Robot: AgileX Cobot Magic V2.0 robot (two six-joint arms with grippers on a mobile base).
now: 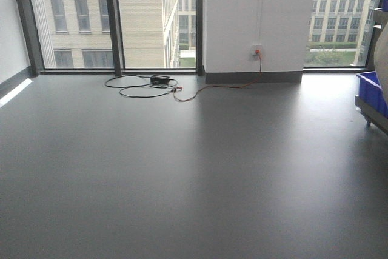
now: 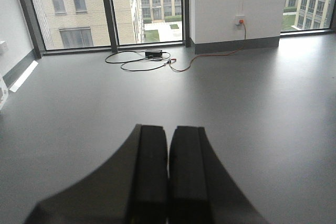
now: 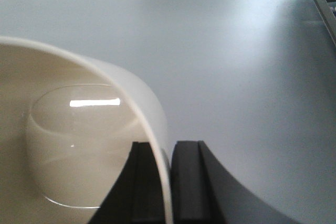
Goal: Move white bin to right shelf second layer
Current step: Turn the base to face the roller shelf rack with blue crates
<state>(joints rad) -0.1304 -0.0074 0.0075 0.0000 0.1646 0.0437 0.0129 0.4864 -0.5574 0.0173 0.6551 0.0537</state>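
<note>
The grey floor (image 1: 182,168) fills most of every view, bare and faintly glossy. Along its far edge stand tall dark-framed windows (image 1: 145,22) and a white wall pillar (image 1: 260,10).

At the floor's right edge a steel rack (image 1: 371,116) just enters the front view. A blue crate (image 1: 371,89) sits on its low level, and what the crate holds cannot be seen. The right wrist view catches the rack's rail in its top right corner, but which level that is cannot be told.

The white bin (image 3: 68,129) is held clear above the floor, well apart from the rack. Its mouth is tipped toward the wrist camera. Inside it only a smooth rounded base with a bright strip of reflected light shows.

The right gripper (image 3: 168,153) is pinched onto the bin's wall, one dark finger (image 3: 147,182) inside the rim and the other outside. The left gripper (image 2: 168,145) hangs over bare floor, its fingers pressed together with nothing between them.

Near the floor's far edge lies a coiled black cable (image 1: 142,86) with a small black adapter (image 1: 160,79). From there an orange lead (image 1: 230,86) runs up to a wall socket (image 1: 257,49) on the pillar.
</note>
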